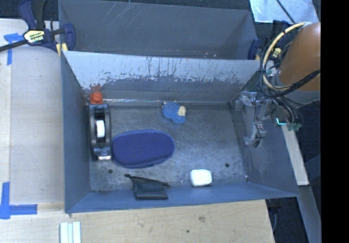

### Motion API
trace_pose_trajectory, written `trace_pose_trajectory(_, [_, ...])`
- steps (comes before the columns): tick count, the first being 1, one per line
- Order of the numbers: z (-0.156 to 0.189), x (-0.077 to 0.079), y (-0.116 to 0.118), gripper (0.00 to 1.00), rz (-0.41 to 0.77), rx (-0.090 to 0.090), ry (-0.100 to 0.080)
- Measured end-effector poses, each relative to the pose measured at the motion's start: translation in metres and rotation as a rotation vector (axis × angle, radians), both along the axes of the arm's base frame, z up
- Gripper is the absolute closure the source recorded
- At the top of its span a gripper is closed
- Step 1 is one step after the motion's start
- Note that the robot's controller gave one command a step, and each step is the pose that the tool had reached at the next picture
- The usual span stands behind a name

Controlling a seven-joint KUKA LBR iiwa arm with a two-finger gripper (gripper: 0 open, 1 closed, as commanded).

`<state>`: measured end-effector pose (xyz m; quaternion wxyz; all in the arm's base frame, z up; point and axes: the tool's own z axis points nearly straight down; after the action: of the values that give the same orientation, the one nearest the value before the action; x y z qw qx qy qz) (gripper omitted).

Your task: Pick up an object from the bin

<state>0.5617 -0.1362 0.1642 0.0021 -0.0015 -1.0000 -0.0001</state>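
Arm's gripper at right of frame, low against the bin's right wall; claw state cannot be told; nearest item, white block, lower centre-right of floor, apart from it; blue oval pad centre-left; black wedge at bottom; small blue toy upper centre.

The arm's orange cover is cut off at the right edge. The hand blurs into the bin's right wall. The small blue-and-yellow thing is too small to identify.
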Motion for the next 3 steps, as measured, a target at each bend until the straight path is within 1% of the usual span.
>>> trace_pose_trajectory(1, [-0.098, 0.064, 0.076, 0.00, 0.018, 0.000, -0.003])
trace_pose_trajectory(2, [-0.061, 0.067, 0.152, 0.00, 0.058, 0.003, -0.013])
trace_pose_trajectory(3, [-0.061, 0.064, 0.164, 0.00, -0.025, 0.000, -0.007])
